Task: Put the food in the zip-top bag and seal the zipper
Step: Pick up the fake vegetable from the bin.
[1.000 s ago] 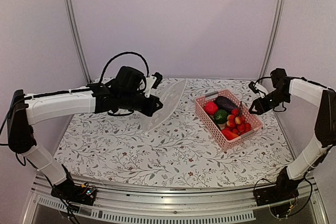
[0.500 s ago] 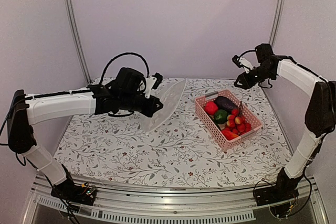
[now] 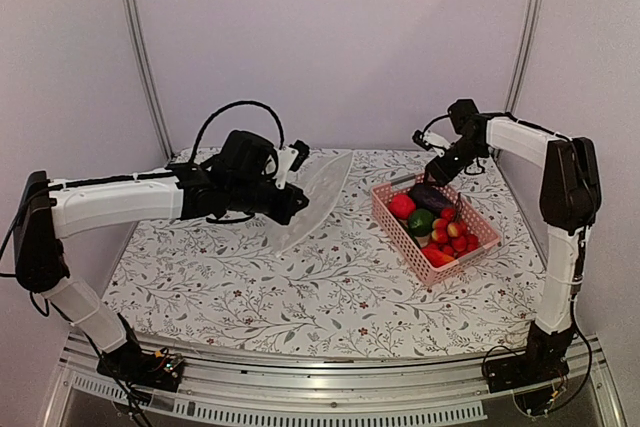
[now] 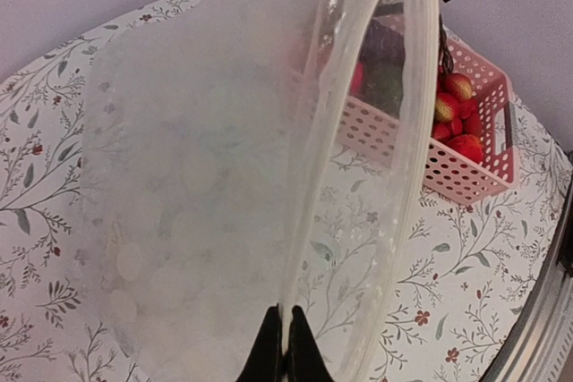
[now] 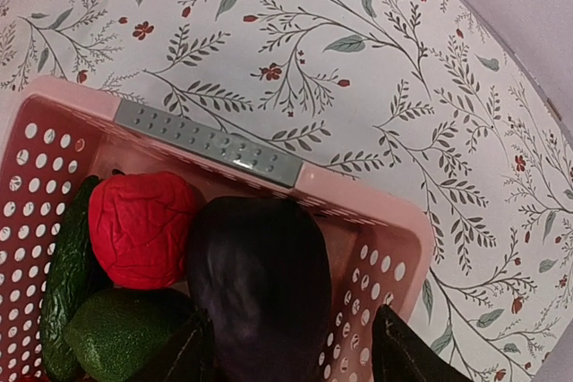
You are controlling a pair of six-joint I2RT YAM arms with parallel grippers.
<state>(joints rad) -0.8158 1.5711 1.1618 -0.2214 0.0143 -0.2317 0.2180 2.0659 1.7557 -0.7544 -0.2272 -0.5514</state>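
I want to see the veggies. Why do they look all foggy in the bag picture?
In the left wrist view, the cloudy bag hangs before the lens, so the basket behind it looks hazy; in the right wrist view nothing is in the way, so the eggplant looks sharp.

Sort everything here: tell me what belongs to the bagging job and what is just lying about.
Job: zip-top bag, zipper, eggplant, red round fruit, green piece, tomato cluster.
Lying about: pink basket, holding the food; floral table cover.
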